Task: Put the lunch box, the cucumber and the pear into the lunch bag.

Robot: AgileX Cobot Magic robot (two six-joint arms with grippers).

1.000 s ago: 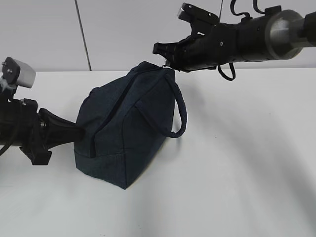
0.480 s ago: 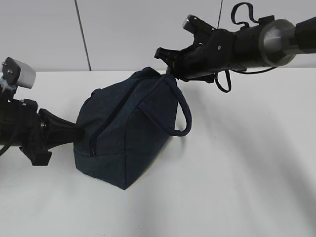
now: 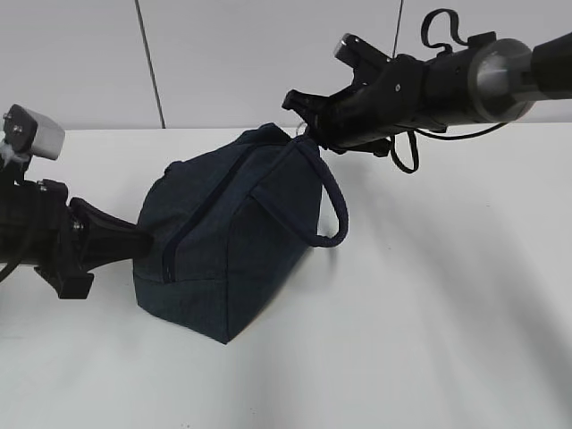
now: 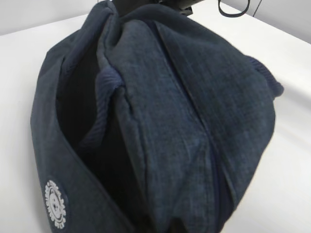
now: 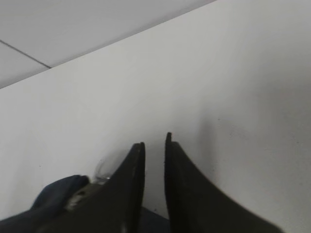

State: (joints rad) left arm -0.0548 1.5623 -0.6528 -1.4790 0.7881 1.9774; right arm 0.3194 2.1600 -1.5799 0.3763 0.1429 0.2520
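Note:
The navy lunch bag (image 3: 223, 241) stands on the white table, and its top zipper (image 3: 201, 210) looks closed. It fills the left wrist view (image 4: 184, 111). My left gripper (image 3: 134, 239) is at the bag's left end, and its fingers look pinched on the fabric; they are hidden in the left wrist view. My right gripper (image 3: 297, 114) hovers at the bag's top right corner with its jaws a narrow gap apart (image 5: 154, 138) and nothing between them. The silver ring pull (image 5: 99, 170) lies just beside one finger. The lunch box, the cucumber and the pear are out of view.
The bag's padded loop handle (image 3: 331, 210) hangs down its right side. The white table (image 3: 429, 313) stretches to the right and front of the bag. A grey panelled wall (image 3: 223, 54) stands behind. A white emblem (image 4: 54, 204) marks the bag's side.
My right gripper has come down slightly and tilted at the bag's top right corner. That corner, lifted a second ago, has sunk back and rounded. The left arm has not moved.

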